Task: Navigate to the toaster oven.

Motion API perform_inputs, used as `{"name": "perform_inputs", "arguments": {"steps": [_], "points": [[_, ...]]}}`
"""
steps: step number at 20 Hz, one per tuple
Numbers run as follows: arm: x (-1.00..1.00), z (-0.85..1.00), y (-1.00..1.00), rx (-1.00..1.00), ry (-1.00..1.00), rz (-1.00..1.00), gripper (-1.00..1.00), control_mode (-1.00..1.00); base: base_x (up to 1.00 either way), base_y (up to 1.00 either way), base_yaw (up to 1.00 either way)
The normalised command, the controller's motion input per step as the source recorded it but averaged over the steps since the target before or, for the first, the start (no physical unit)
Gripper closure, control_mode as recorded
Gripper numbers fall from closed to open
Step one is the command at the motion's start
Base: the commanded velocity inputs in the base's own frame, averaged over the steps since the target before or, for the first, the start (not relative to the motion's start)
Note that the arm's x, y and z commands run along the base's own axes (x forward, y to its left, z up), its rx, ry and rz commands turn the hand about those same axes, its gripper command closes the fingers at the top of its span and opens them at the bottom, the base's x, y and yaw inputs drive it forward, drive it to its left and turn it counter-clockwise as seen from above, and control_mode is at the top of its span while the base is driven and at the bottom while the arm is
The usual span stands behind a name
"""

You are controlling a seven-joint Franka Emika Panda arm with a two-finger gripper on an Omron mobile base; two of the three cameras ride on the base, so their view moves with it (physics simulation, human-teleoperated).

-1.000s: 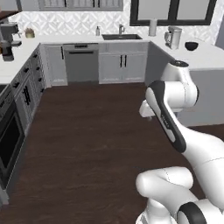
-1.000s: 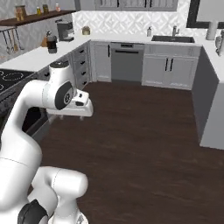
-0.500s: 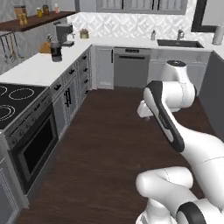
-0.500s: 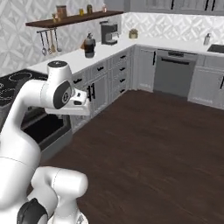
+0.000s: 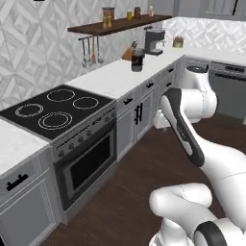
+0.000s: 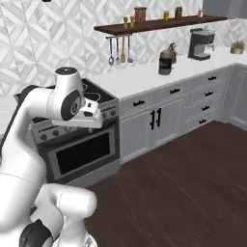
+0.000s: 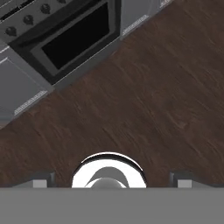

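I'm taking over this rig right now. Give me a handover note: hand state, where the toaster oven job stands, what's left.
Hand: open, empty, above the dark wood floor.
Base faces the built-in oven and cooktop; a coffee machine stands further along the counter.
Done: nothing I can confirm.
Left: drive to the toaster oven and stop in front of it.

A dark wood floor (image 6: pixel 183 178) runs along a row of grey cabinets (image 6: pixel 164 113) under a white counter (image 5: pixel 122 74). A built-in oven (image 5: pixel 84 166) with a black cooktop (image 5: pixel 57 106) sits in that row. The wall (image 6: pixel 58 38) behind is tiled in a pale geometric pattern. A brown shelf (image 6: pixel 159 24) carries jars, with utensils (image 6: pixel 117 50) hanging beneath it. A coffee machine (image 6: pixel 200 43) stands farther along the counter.
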Motion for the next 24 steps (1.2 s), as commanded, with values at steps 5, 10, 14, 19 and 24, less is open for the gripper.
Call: {"name": "perform_inputs", "arguments": {"steps": [5, 10, 14, 19, 24], "points": [[0.0, 0.0, 0.0, 0.0, 0.0, 0.0, -1.0, 1.0, 1.0, 0.0, 0.71], [0.0, 0.0, 0.0, 0.0, 0.0, 0.0, -1.0, 1.0, 0.98, 0.0, 0.7], [0.0, 0.0, 0.0, 0.0, 0.0, 0.0, -1.0, 1.0, 0.59, 0.27, 0.64], [0.0, 0.0, 0.0, 0.0, 0.0, 0.0, -1.0, 1.0, 0.11, 0.96, 0.45], [0.0, 0.0, 0.0, 0.0, 0.0, 0.0, -1.0, 1.0, -0.07, 1.0, 0.25]]}}
